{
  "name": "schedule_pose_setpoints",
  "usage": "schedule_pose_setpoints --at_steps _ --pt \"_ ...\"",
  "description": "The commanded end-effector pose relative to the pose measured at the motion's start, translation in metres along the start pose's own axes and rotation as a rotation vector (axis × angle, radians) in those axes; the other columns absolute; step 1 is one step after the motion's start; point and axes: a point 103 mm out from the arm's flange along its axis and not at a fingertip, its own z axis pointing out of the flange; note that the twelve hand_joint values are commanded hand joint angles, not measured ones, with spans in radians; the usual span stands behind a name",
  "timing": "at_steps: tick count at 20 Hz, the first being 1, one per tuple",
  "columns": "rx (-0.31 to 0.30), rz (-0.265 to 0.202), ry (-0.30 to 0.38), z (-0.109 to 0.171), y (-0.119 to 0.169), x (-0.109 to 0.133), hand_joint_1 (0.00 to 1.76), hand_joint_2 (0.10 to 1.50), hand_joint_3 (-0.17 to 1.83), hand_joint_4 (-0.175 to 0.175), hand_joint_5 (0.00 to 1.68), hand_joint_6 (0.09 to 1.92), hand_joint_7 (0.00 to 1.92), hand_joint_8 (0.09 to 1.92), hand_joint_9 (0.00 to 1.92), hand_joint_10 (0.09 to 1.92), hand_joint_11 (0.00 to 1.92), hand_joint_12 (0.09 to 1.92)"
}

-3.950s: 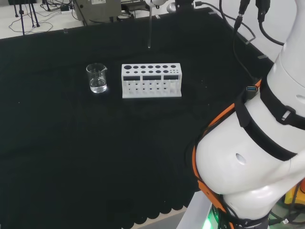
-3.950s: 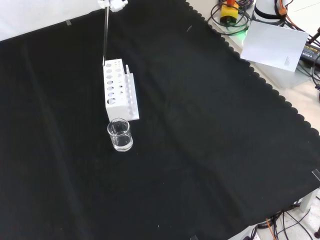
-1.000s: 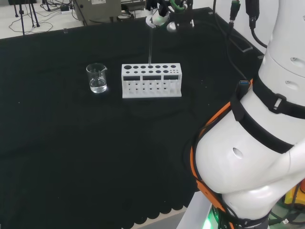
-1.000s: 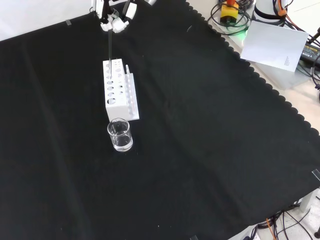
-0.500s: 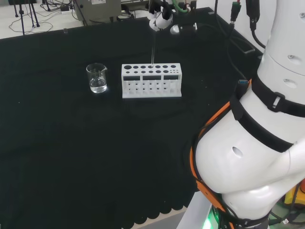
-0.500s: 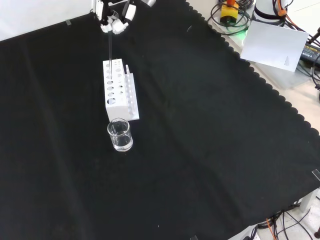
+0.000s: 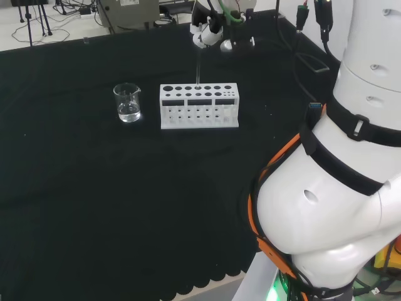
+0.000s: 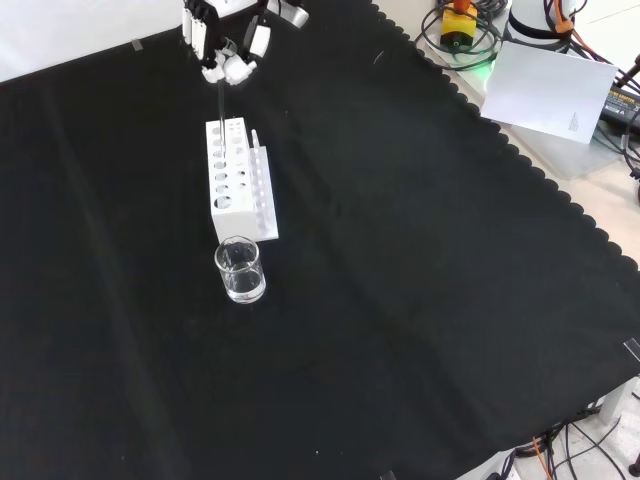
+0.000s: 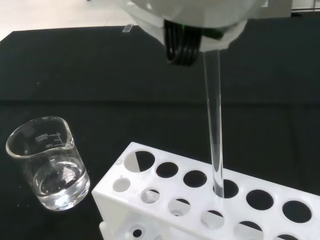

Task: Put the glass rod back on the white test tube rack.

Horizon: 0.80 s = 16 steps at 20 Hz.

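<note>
The black and white hand (image 8: 228,52) pinched the upright clear glass rod (image 9: 214,125), which had come down over four seconds until its tip sat at a hole in the white plastic test tube rack (image 7: 199,105), leaving further lowering into the hole, then release, as the likely remaining steps. The rack stood toward the far edge of the black-clothed table (image 8: 400,300), beside a clear glass beaker of water (image 8: 241,270), with cables and equipment beyond.

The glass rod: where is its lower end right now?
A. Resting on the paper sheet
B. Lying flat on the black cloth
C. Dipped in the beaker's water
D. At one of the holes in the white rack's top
D: in the wrist view the glass rod, held upright by the hand, meets a hole in the white rack, apart from the beaker.
</note>
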Motion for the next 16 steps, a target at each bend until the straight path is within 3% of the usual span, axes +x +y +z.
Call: schedule_pose_setpoints --at_steps 1,16 --pt "0.02 -0.019 -0.011 0.013 0.009 -0.006 1.32 0.69 0.62 -0.175 1.22 0.46 1.31 0.87 1.76 0.64 1.26 0.74" --pt "0.079 0.012 -0.001 0.039 0.02 -0.015 1.32 0.69 0.62 -0.175 1.22 0.46 1.31 0.87 1.76 0.64 1.26 0.74"
